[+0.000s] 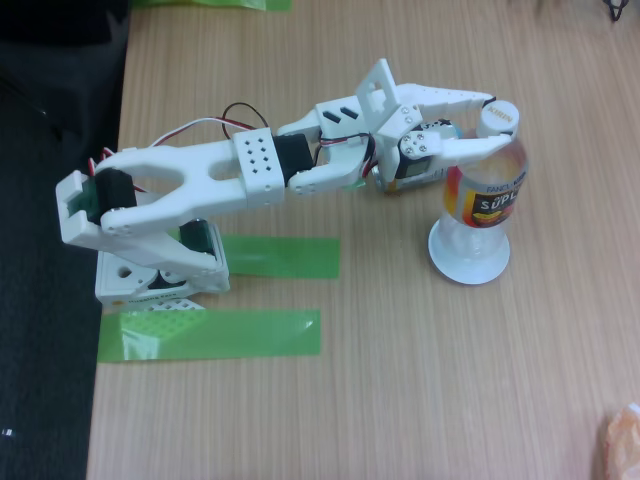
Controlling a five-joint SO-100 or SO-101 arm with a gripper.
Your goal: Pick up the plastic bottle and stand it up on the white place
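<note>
In the fixed view the plastic bottle (487, 195) stands upright on the white place (469, 262), a small round white dish at the right of the wooden table (400, 400); the bottle's clear ribbed base sits inside the dish's rim and its white screw cap (497, 119) points toward the top right of the picture. The gripper (500, 123) is at the bottle's top: one white finger (450, 98) runs along the upper side and ends just by the cap, while the other finger (480, 147) lies across the bottle's shoulder just under the cap, above the red, orange and yellow label. The two fingers are spread into a narrow V with the bottle's neck and cap between their tips; whether they actually press on the bottle or only bracket it cannot be told from this angle. The white arm (250, 170) is stretched almost level from its base (150, 270) at the left edge of the table out to the right, with the wrist rolled so the fingers lie one above the other in the picture. Behind the wrist, partly hidden by it, a bit of an orange-and-blue metallic can (385, 185) shows. Two strips of green tape (210, 335) lie on the table beside the base.
</note>
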